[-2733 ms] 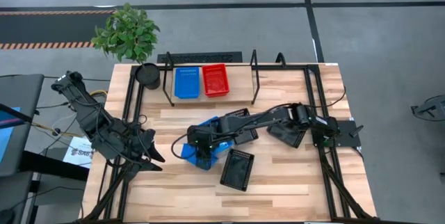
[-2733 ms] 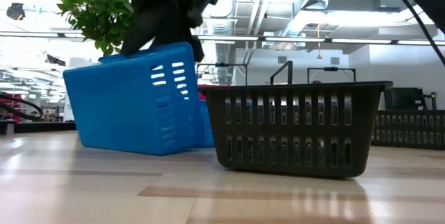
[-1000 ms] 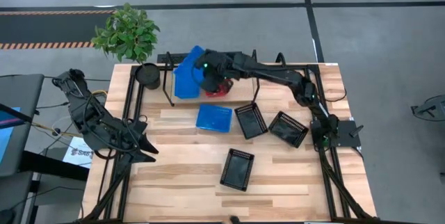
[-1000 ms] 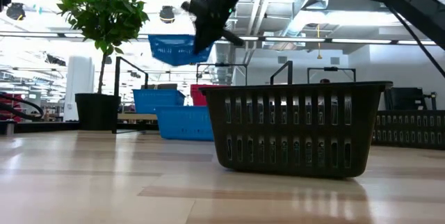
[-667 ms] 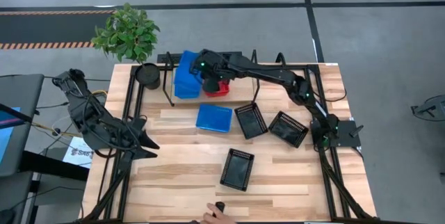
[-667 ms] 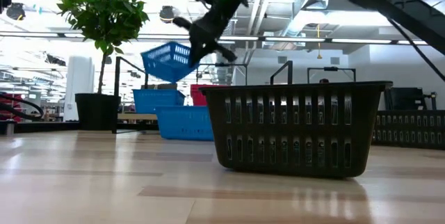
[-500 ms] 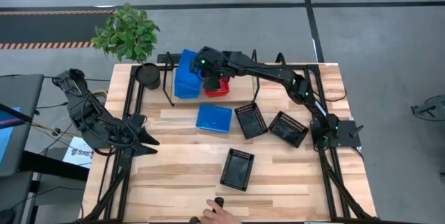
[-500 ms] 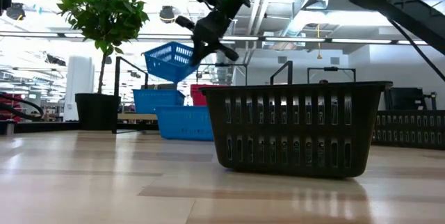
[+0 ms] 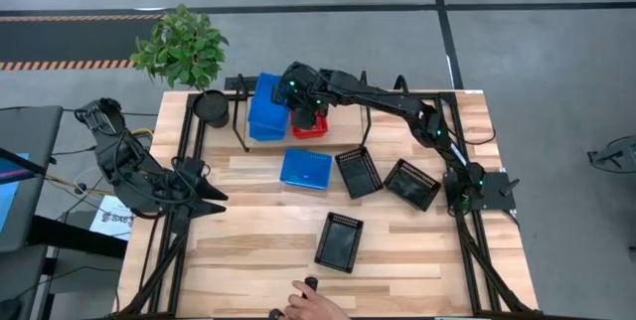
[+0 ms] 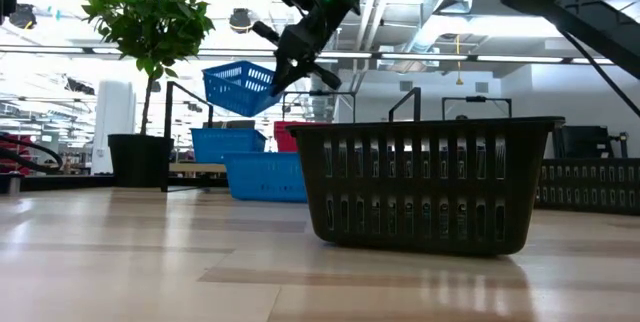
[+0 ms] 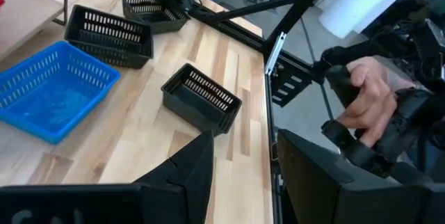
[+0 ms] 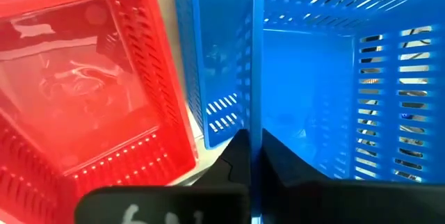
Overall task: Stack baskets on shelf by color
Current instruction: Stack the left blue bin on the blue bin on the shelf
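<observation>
My right gripper (image 9: 293, 98) reaches over the shelf (image 9: 343, 127) at the table's far side, shut on a blue basket (image 9: 265, 101) that hangs in the air (image 10: 240, 87). Under it a second blue basket (image 10: 225, 144) rests on the shelf board by its bottom, beside a red basket (image 9: 311, 121). A third blue basket (image 9: 305, 168) stands on the table. Three black baskets (image 9: 358, 172), (image 9: 412, 183), (image 9: 339, 241) sit on the tabletop. My left gripper (image 9: 206, 197) waits open near the table's left edge, holding nothing. My right gripper pinches one side wall of the blue basket at its rim (image 12: 254, 116), one finger inside the basket and one outside. The basket is lifted clear and tilted, above the blue basket (image 12: 215, 78) on the shelf.
A potted plant (image 9: 182, 47) in a round black pot (image 9: 210, 107) stands at the far left corner. A person's hand (image 9: 310, 298) with a dark handle shows at the table's near edge and in the left wrist view (image 11: 368, 102). Black frame tubes run along both table sides.
My right gripper has carried the blue basket a little up and toward the table's far side over the shelf; the basket has tipped from edge-on to a slanted pose with its open side showing. A person's hand has come in at the near edge.
</observation>
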